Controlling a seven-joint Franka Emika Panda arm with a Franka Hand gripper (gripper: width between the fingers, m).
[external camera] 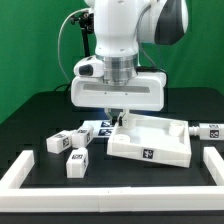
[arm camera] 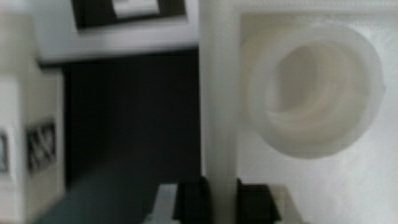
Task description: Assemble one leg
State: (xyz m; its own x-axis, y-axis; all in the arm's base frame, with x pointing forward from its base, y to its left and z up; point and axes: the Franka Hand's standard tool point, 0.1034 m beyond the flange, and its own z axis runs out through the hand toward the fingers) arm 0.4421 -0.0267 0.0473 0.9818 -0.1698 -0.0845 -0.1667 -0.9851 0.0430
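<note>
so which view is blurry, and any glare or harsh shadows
exterior view: sharp, evenly lit, only soft shadows on the black table; wrist view: blurred throughout, too close to focus, the white panel around its round hole nearly washed out

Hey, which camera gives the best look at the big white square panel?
The exterior view: the whole panel is in view, held by the gripper at its left wall, one tagged edge facing the camera. The wrist view shows a blurred close-up of a white surface with one round hole, probably part of the panel.
</note>
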